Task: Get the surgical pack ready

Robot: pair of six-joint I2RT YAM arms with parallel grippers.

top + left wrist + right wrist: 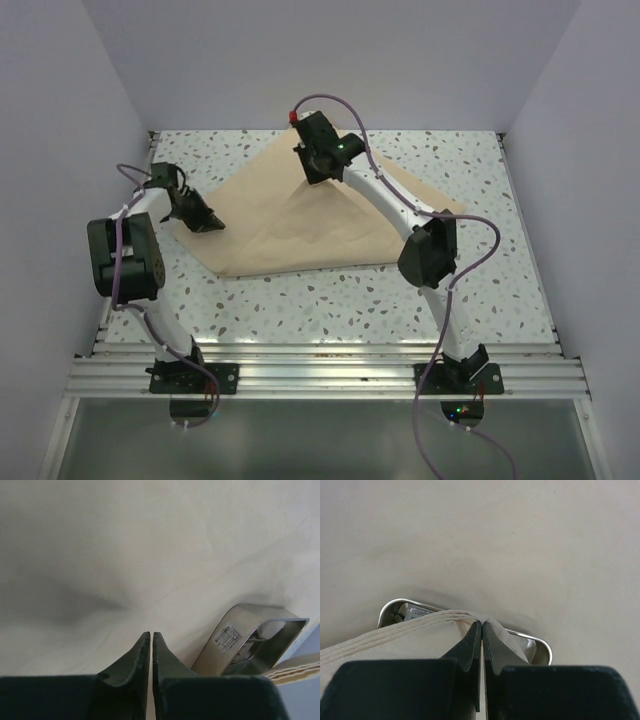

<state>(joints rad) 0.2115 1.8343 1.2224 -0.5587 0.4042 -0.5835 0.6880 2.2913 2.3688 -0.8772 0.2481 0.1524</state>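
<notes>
Speckled tabletop [330,300] held tan cloth [290,235] mid-frame. R gripper [482,630] clamped cloth fold above steel tray [545,650]; L gripper [151,642] jaws sat nearly together, grip unclear.

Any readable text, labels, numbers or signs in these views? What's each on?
White label at the steel tray wall: print and barcode-like block, too small to read.
Label edge inside the tray rim, right wrist view: blurred.
No other text visible.
</notes>
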